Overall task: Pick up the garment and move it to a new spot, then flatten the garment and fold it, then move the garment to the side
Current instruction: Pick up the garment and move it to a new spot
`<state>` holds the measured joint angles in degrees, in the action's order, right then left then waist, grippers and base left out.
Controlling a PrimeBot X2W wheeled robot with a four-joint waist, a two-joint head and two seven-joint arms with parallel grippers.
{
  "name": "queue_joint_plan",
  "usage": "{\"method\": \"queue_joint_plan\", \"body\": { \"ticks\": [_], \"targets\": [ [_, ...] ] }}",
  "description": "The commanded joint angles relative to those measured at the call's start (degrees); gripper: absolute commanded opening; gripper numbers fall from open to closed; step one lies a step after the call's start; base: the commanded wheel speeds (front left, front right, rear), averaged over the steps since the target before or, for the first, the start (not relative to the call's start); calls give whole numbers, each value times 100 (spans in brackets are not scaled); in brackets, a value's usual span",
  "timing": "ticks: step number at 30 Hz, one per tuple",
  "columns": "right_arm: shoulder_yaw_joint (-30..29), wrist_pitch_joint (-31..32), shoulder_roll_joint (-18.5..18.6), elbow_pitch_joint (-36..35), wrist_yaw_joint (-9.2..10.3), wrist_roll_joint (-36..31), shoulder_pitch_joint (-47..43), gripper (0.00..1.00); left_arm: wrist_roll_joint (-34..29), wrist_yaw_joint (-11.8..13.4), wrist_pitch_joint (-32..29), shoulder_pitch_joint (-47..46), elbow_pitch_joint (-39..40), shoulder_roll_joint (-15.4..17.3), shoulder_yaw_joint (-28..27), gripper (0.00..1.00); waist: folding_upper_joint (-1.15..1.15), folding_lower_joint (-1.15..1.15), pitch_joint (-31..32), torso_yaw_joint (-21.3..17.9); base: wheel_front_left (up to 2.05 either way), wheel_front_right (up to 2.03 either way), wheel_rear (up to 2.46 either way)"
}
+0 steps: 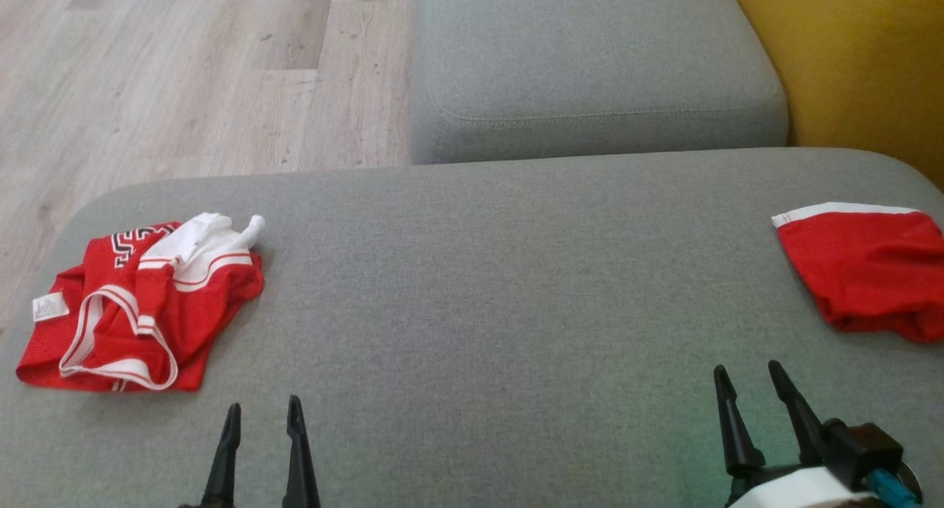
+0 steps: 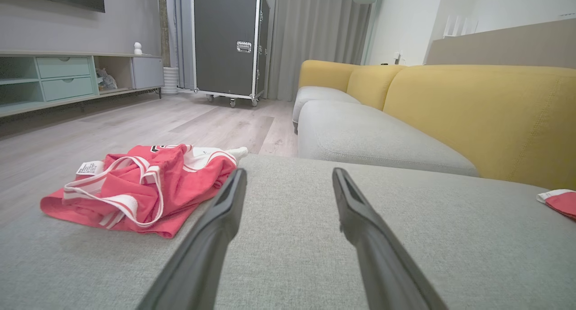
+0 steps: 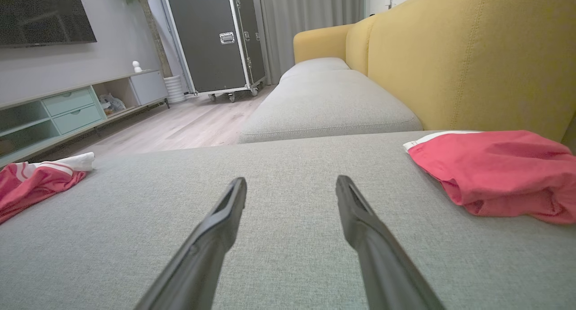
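A crumpled red garment [image 1: 140,301] with white trim and a white label lies at the left end of the grey sofa cushion [image 1: 479,272]; the left wrist view has it [image 2: 139,188] left of the fingers. A second red garment [image 1: 870,272], with a white band, lies bunched at the right end, and the right wrist view shows it [image 3: 499,175] near the backrest. My left gripper [image 1: 265,403] stands open over bare cushion, just right of the crumpled piece. My right gripper [image 1: 746,366] is open too, nothing between its fingers, a little short of the right garment.
A second grey seat cushion [image 1: 590,58] lies beyond the first, with the yellow backrest [image 1: 863,51] to the right. Wooden floor [image 1: 184,73] lies past the cushion's left edge. A black wheeled case [image 2: 227,40] and a low cabinet [image 2: 67,76] stand far off.
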<state>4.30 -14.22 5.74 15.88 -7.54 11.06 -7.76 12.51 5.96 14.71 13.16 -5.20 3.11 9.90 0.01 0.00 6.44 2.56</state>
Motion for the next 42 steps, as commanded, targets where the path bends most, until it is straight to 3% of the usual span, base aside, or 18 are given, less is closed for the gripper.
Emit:
{"method": "queue_joint_plan", "body": {
  "ticks": [1,10,25,34,42],
  "targets": [
    [86,-77,9,-189,5,-48,177,100,-47,-21,29,-201,141,-24,-216,100,-1,0,-7,9,0,0,0],
    [55,-77,-22,-175,5,-46,49,100,-85,-35,29,-265,27,-24,-245,100,-1,0,6,437,0,0,0],
    [176,-77,-100,-154,5,-31,77,100,-261,-123,29,-186,44,-24,-493,100,-1,0,-126,2328,0,0,0],
    [312,-78,191,-103,5,-34,136,100,-234,-115,29,-284,217,-23,-766,100,-1,0,-535,2599,0,0,0],
    [369,-78,1045,-319,5,-87,365,100,-609,-411,29,-1807,378,104,-964,100,-1,0,-1630,2499,0,0,0]
  ]
}}
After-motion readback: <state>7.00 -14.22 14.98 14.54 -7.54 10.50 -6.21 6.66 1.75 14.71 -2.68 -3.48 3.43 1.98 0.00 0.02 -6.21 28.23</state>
